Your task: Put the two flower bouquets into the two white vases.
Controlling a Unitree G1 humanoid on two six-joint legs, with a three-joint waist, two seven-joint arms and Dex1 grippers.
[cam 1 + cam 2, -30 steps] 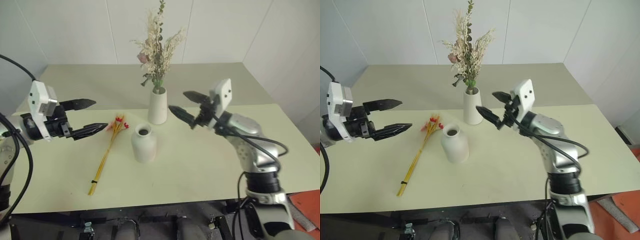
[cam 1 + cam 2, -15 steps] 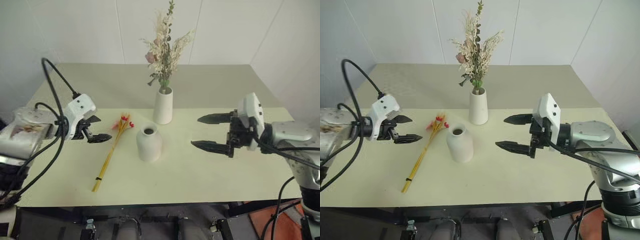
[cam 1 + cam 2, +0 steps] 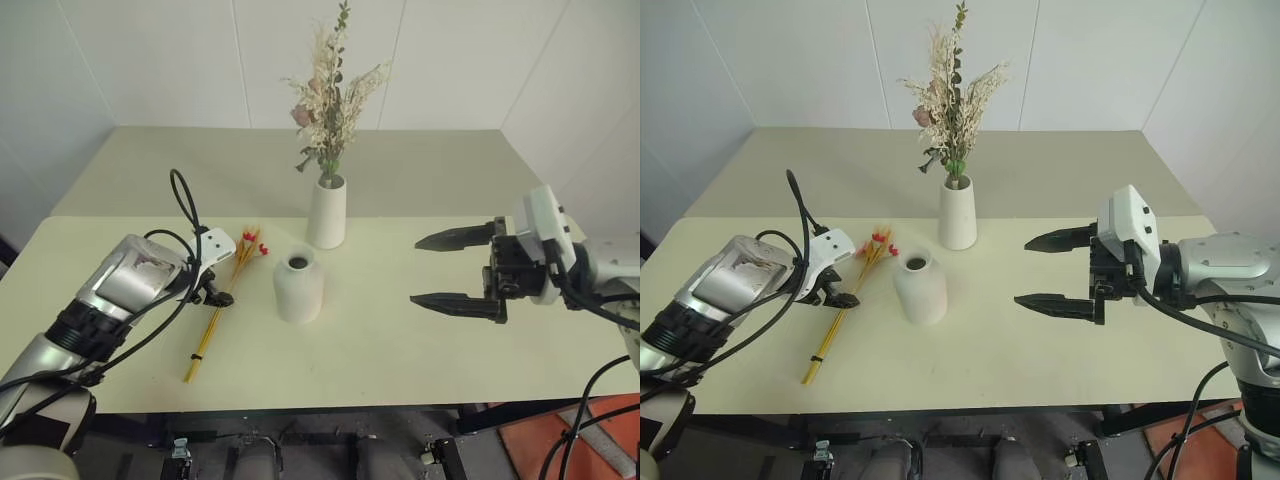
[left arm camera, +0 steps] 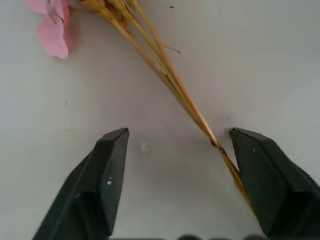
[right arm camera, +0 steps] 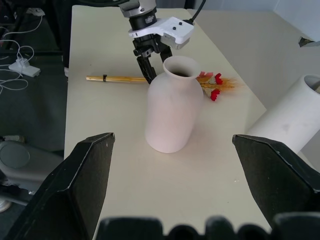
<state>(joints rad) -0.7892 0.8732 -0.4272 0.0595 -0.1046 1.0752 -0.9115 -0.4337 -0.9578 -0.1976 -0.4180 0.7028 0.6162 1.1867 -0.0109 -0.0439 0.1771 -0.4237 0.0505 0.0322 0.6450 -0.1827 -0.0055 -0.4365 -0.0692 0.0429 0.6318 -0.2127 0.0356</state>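
1. Thin bundle (image 3: 222,308): long yellow stalks with small red-pink blossoms at one end, lying flat on the table (image 3: 400,340). Its long axis runs on a diagonal, blossom end toward the vases, cut end toward the table's near edge.

2. My left gripper (image 4: 175,150): pointed down at the bundle's middle, fingers apart and not closed on anything. In my left wrist view the stalks cross the gap at a slant; they run close beside my one finger (image 4: 265,180) and lie well off the other, so the bundle sits off-centre between them. I cannot tell whether that near finger touches the stalks.

3. My right gripper (image 3: 1055,270): fingers spread wide, holding nothing, hovering over the table well to the far side of the vases from the bundle. My left arm is plainly the nearer one.

4. Shorter bottle-shaped vase (image 3: 298,286): upright, unfilled, just beside the bundle's blossom end.

5. Tall slim vase (image 3: 327,212): upright behind it, already carrying the bushier dried bunch (image 3: 330,95).

6. Judgement: one bouquet remains. The grasp turns on centring my fingers across the stalks, square to their diagonal, before closing.
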